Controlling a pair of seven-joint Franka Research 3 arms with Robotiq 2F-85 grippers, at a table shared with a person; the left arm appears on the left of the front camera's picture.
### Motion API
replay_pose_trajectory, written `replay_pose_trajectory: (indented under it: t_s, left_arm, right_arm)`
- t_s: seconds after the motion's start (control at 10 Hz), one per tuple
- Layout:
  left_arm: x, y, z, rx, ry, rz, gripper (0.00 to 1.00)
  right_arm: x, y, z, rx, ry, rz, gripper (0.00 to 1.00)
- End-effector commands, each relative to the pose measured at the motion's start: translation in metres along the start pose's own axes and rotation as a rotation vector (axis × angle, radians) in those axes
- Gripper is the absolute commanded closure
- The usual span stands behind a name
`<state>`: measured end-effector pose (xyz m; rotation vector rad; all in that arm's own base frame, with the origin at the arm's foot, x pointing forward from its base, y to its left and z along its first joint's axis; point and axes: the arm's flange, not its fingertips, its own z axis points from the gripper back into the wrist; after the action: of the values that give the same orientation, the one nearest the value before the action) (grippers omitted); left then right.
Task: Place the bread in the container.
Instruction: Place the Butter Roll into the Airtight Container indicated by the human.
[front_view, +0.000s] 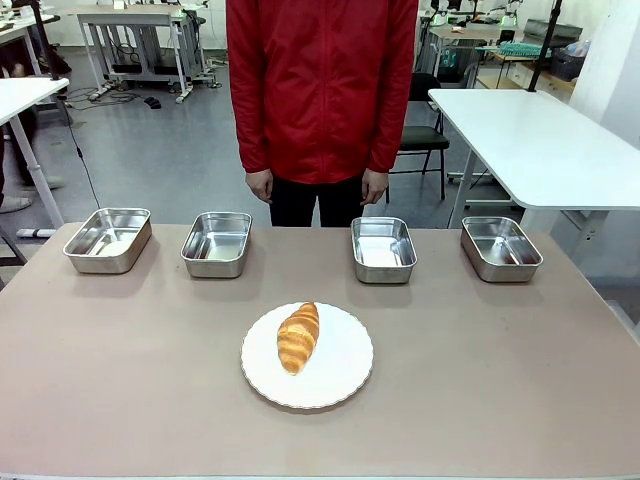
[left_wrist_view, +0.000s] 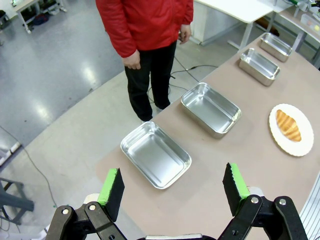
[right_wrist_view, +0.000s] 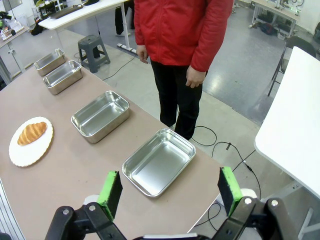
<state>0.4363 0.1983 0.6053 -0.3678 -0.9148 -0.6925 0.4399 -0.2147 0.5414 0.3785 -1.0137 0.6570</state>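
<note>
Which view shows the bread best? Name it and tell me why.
The front view: the bread lies close, mid-picture, on the white plate, its striped crust plain. The left wrist view has it small near the right edge; the right wrist view has it small near the left edge.

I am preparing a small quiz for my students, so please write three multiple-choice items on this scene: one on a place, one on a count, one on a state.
1. Where does the croissant lie? A. On the floor. B. On the white scalloped plate. C. In the person's hand.
2. How many steel pans stand on the table? A. Two. B. Three. C. Four.
3. How is the left gripper? A. Open and empty. B. Shut on the croissant. C. Shut on a pan.
Answers: 1 B, it rests on the plate; 2 C, four stand in a row; 3 A, its green pads stand apart with nothing between.
</note>
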Motion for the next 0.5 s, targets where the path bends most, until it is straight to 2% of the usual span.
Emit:
replay_pose_trajectory:
  t_s: [0.0, 0.4]
  left_arm:
    - [-0.0007, -0.0003, 0.0002, 0.0, 0.0, -0.008, 0.0]
    - [-0.0007, -0.0003, 0.0002, 0.0, 0.0, -0.008, 0.0]
  right_arm:
    - [0.0006, 0.0004, 0.0006, -0.001, -0.003, 0.006, 0.0]
    - [0.0006, 0.0004, 0.0006, -0.001, -0.003, 0.006, 0.0]
